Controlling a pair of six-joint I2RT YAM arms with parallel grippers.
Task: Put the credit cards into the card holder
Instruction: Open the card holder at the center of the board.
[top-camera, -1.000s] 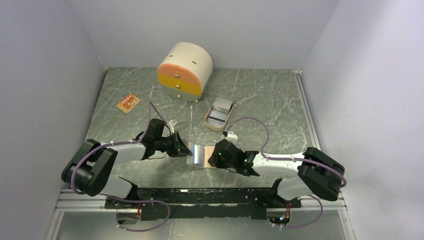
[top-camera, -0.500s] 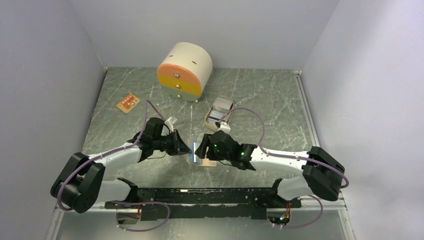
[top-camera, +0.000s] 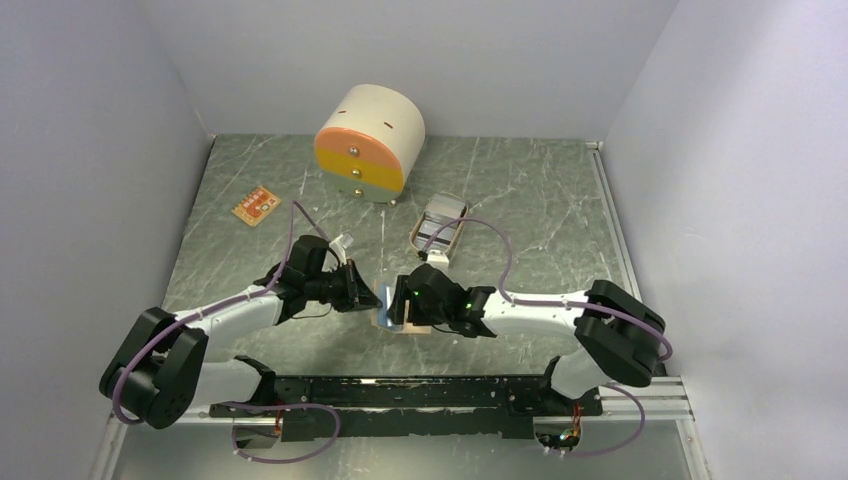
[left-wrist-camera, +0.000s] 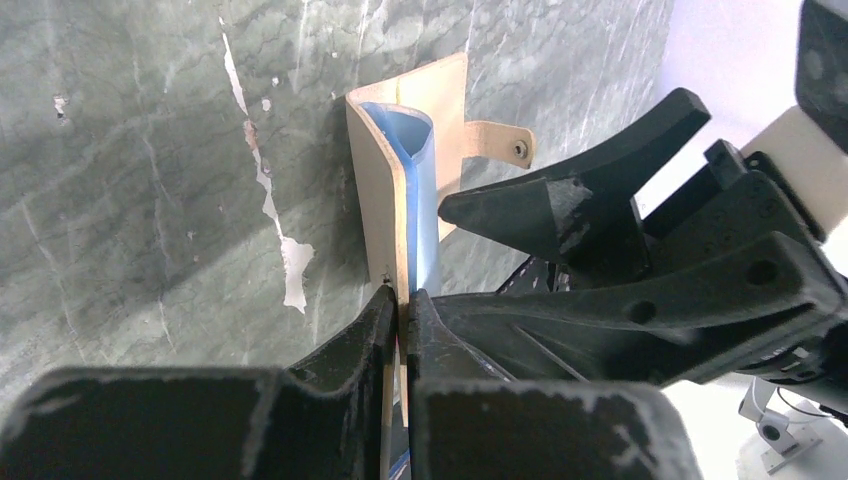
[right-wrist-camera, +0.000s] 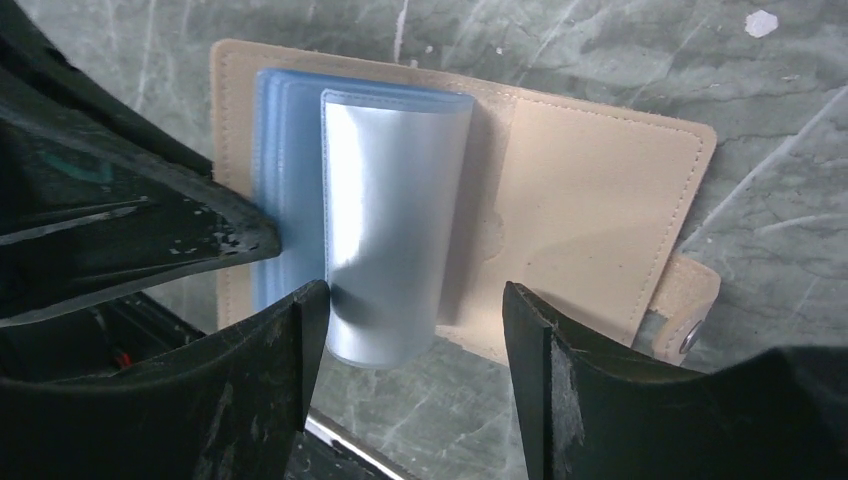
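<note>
Tan leather-like material makes up the card holder (right-wrist-camera: 590, 190), which lies opened on the green marbled table (top-camera: 520, 200), close to the arm bases and between the two grippers. No writing can be read on it; the print on a small orange packet (top-camera: 255, 205) far to the left is too small to make out. The holder's long axis runs left to right, with its snap tab (right-wrist-camera: 685, 310) at the right end. A shiny, bluish clear plastic sleeve page of the holder curls up, beside light blue layers (right-wrist-camera: 285, 180) that cannot be told as cards or sleeves. The left gripper (left-wrist-camera: 400, 300) is clamped tight on the holder's left edge, which is lifted off the table. The right gripper (right-wrist-camera: 415, 300) is spread wide, a finger on either side of the curled sleeve page. Grey contents are seen in the beige oval tray (top-camera: 455, 205). A round cream drawer box (top-camera: 368, 140) with an orange-yellow front is set at the back.
</note>
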